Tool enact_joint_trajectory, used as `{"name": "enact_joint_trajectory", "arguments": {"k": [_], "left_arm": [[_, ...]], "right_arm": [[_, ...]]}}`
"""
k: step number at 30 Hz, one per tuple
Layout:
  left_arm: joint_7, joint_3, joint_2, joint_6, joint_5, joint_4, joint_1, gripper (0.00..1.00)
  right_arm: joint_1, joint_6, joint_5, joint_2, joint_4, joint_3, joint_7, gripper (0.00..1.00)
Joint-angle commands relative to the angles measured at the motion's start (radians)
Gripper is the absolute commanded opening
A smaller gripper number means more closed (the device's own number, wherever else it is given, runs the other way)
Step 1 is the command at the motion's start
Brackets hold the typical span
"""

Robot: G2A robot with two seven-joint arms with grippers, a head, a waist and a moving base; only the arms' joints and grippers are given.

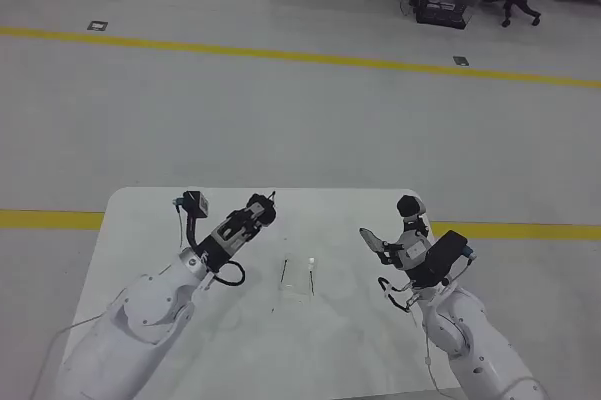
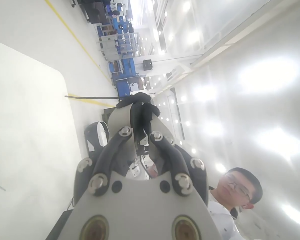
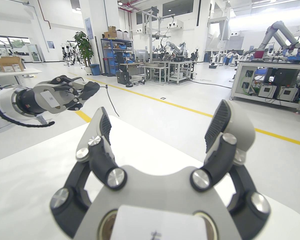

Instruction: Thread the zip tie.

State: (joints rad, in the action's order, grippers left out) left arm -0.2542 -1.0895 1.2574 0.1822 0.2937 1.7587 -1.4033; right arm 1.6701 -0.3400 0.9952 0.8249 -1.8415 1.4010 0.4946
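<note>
Left gripper [image 2: 139, 104] clamping black zip tie [image 2: 92, 97], pads pressing together. Tie's long axis running crosswise to fingers, free tip pointing down toward table [image 1: 160, 230], gripped end hiding between pads. Right gripper [image 3: 162, 112] hovering centre right of top view, jaws standing wide apart. Two thin dark strips [image 1: 285, 272] lying mid-table, too small to identify.

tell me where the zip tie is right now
In the left wrist view the zip tie sticks out of the shut left gripper, near the table's far edge.

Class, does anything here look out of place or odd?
Nothing stands out. The left gripper is shut on a zip tie off the table; the right gripper is open; two thin strips lie between them.
</note>
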Motion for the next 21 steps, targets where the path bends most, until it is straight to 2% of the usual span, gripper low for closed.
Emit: {"name": "enact_joint_trajectory", "arguments": {"k": [1,11,21], "left_arm": [[0.031,-0.004,-0.001,-0.002,-0.033,0.002,-0.014,0.0],[0.177,-0.011,-0.002,-0.032,-0.141,0.036,-0.075,0.0],[0.177,-0.011,-0.002,-0.032,-0.141,0.036,-0.075,0.0]], "right_arm": [[0.0,0.0,0.0,0.0,0.0,0.0,0.0,1.0],[0.0,0.0,0.0,0.0,0.0,0.0,0.0,1.0],[0.0,0.0,0.0,0.0,0.0,0.0,0.0,1.0]]}}
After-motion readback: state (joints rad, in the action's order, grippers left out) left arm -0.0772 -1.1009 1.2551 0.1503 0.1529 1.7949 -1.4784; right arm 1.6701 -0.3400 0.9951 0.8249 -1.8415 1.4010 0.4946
